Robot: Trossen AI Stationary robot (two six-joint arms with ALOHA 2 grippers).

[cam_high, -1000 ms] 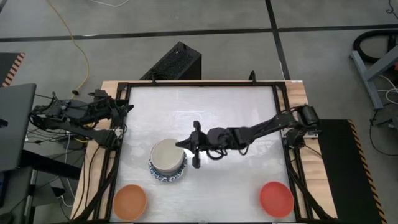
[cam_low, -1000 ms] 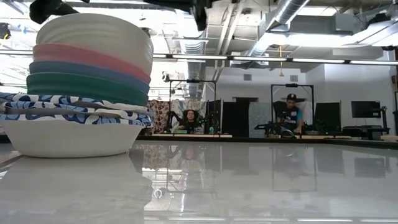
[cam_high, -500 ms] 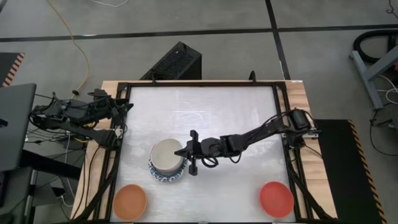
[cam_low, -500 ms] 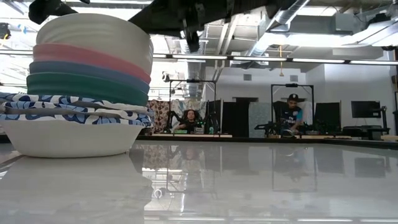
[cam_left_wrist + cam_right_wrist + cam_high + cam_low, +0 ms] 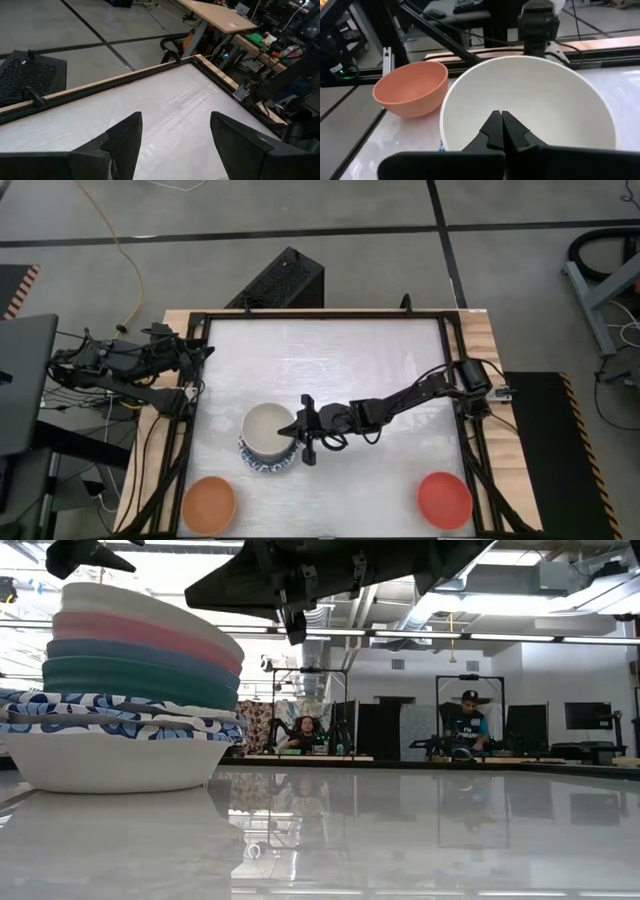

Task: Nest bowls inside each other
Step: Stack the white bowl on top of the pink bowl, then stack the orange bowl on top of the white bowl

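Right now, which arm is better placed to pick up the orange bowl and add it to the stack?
Probably the left. The right gripper, shut, is over the cream bowl topping the stack. The left gripper, open, waits at the table's far left edge, on the orange bowl's side.

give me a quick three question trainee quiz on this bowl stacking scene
1. True or false: the right gripper is shut over the cream bowl that tops the stack.
2. Which bowls sit loose on the table? A) orange and red B) pink and teal C) none
3. Fill in: the left gripper is ____ near the table's left edge.

Key
1. True.
2. A: the orange bowl and the red bowl.
3. Open.
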